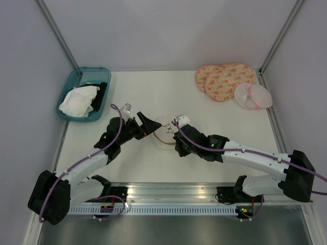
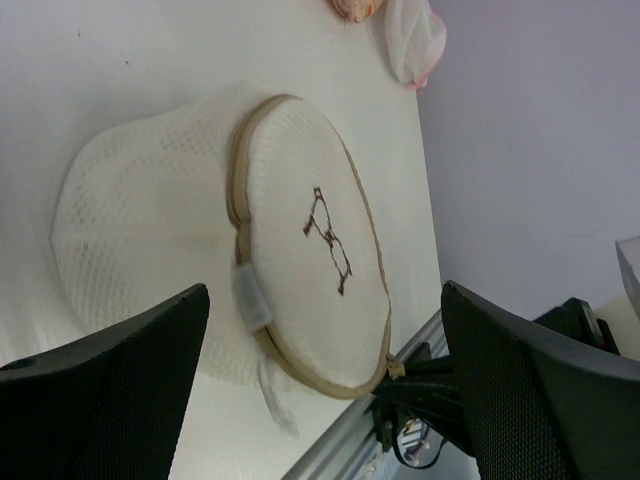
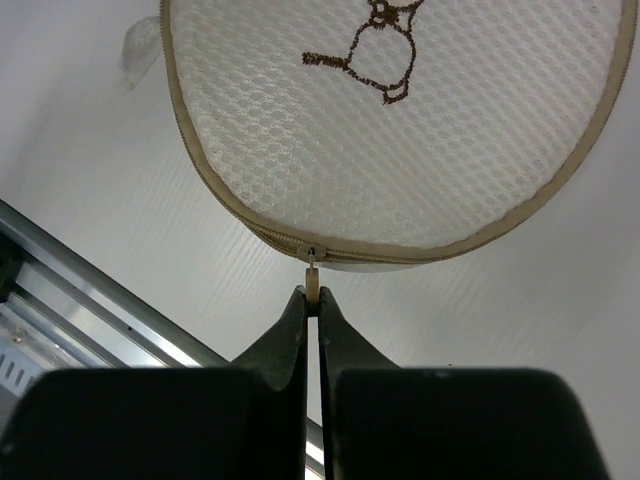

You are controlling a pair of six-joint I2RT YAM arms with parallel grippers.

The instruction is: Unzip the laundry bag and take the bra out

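The cream-white, dome-shaped mesh laundry bag (image 1: 166,131) lies in the middle of the white counter (image 1: 214,107). At its near rim the right gripper (image 3: 313,300) has its jaws pinching the small tan zipper pull (image 3: 313,284). The pull is best drawn along the rim's curve, once the left gripper (image 2: 325,300), jaws spread wide at the bag's left, steadies the bag.

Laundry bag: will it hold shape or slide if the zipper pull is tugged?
Probably light: the laundry bag is thin mesh and may slide on the smooth table, since the open left hand isn't holding it. The tan rim looks stiff, but the mesh dome likely dents. The small zipper pull could slip from the right hand.
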